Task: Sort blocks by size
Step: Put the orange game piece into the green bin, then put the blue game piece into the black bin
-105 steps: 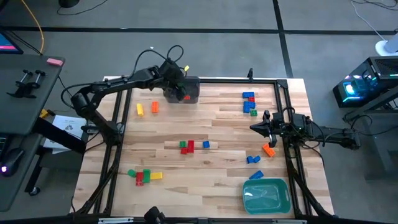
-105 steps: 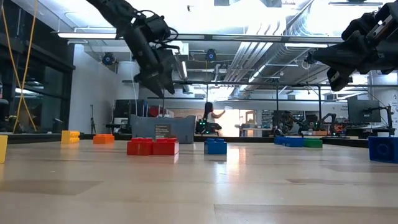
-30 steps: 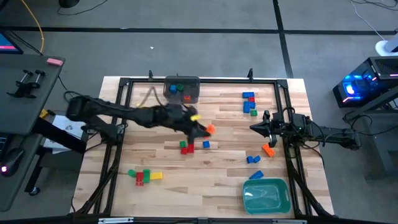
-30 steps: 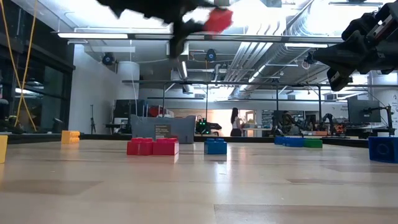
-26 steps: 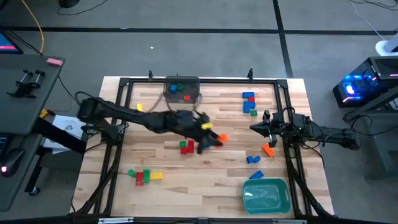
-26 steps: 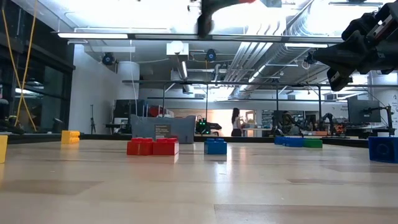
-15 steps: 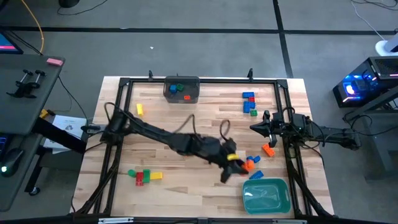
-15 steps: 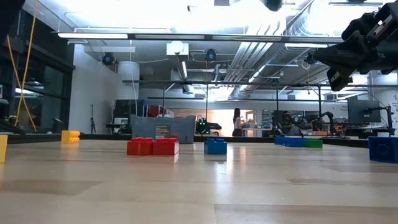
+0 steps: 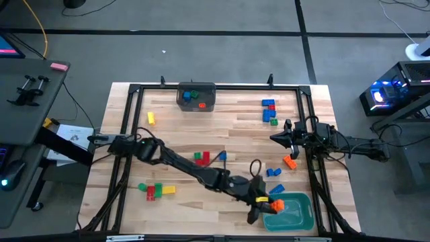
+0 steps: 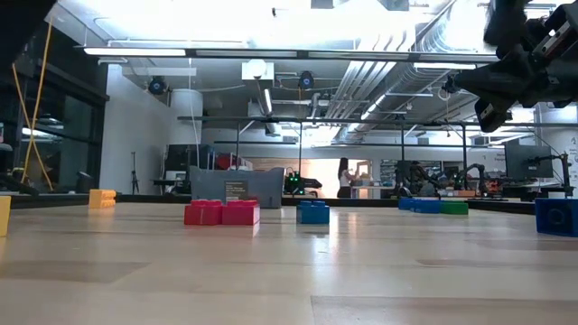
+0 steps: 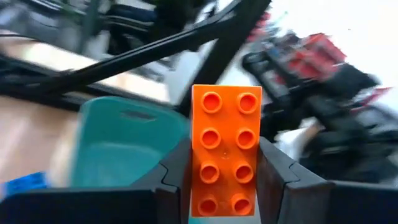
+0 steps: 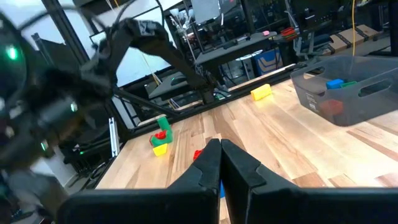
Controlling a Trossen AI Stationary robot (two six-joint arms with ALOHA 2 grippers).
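Left claw [image 9: 263, 202] grips a long orange block [image 11: 225, 152] over the teal tray's [image 9: 304, 216] edge; right claw [image 9: 275, 138] sits clenched, empty, by the tabletop's [image 9: 235, 128] right side.

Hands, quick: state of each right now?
Left hand: closed on a long orange block, at the teal tray.
Right hand: closed, empty, waiting at the table's right edge.

Left wrist view: room beyond teal tray [image 11: 124, 146] smeared, unreadable.
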